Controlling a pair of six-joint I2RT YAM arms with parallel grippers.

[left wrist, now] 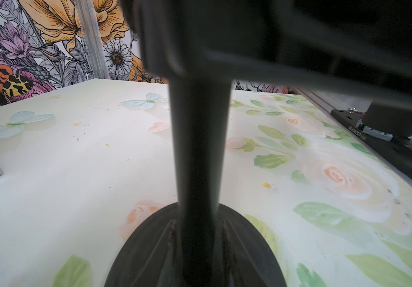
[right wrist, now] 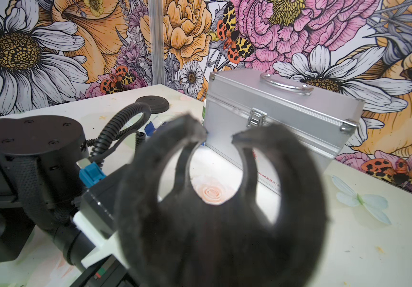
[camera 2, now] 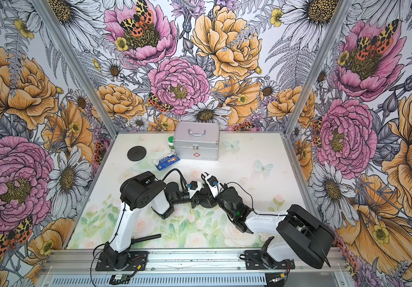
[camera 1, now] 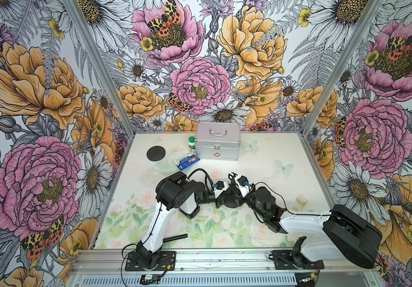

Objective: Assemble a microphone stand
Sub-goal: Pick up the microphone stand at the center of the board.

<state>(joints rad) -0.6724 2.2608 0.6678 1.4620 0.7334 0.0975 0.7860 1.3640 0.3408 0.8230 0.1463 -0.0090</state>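
Pole (left wrist: 200, 149) upright on round base (left wrist: 138, 248), mid-table, well in front of silver case (camera 1: 217, 145). Left gripper (camera 1: 224, 197): jaws opening around pole. Right gripper (camera 1: 235, 183): jaws clamped on mic clip (right wrist: 220, 211) at pole top. Black disc (camera 1: 155, 153) left of case; black rod (camera 1: 175, 237) far in front of case, near table (camera 1: 274, 174) edge.

The floral-printed table (camera 1: 262, 179) carries a silver case (camera 1: 217, 144) at the far middle. A green-capped bottle (camera 1: 191, 144) stands just left of the case, with a blue packet (camera 1: 187, 161) nearer and a black disc (camera 1: 155, 153) farther left. At the centre stands a round base (left wrist: 150, 261) with an upright pole (left wrist: 200, 154). A black rod (camera 1: 175, 238) lies near left.
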